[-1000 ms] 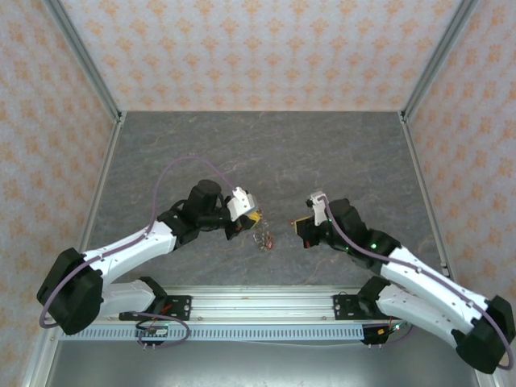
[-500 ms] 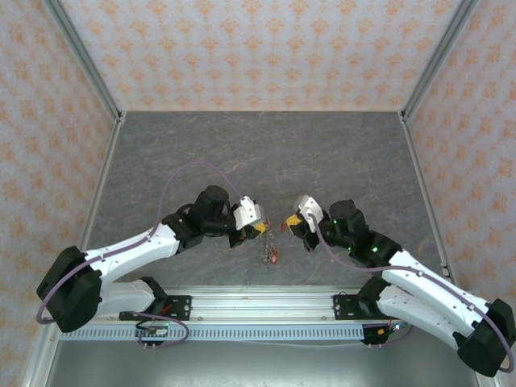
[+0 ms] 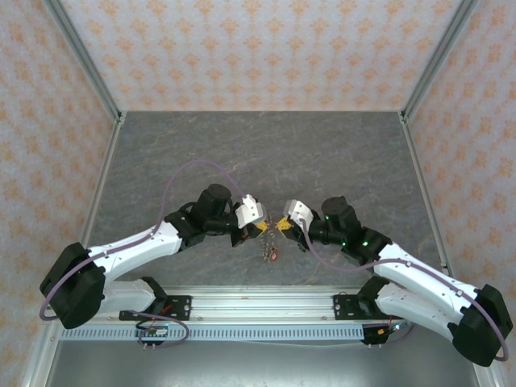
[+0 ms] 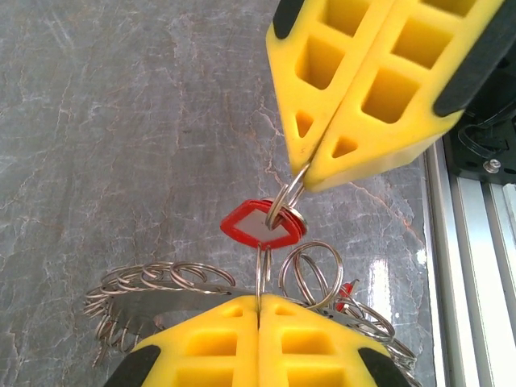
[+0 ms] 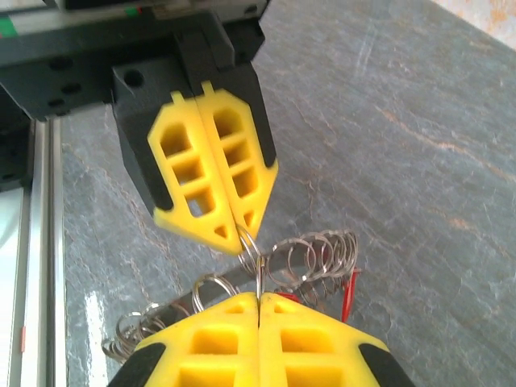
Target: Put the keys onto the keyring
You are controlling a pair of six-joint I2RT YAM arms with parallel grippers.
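The left tool (image 4: 258, 302) is squeezed shut on the keyring (image 4: 161, 300). The right tool (image 4: 309, 171), squeezed shut on the little loop of a red key (image 4: 251, 228), has just come across. It now sits right beside the keyring. I think hooking the key on comes next.

The left gripper (image 3: 261, 229) and right gripper (image 3: 282, 224) meet tip to tip over the tabletop (image 3: 242, 145), midway between its side edges and nearer its near edge than its far one. A key (image 4: 260, 227) sits between the tips. The keyring (image 3: 270, 248) is just below them, toward the near edge.
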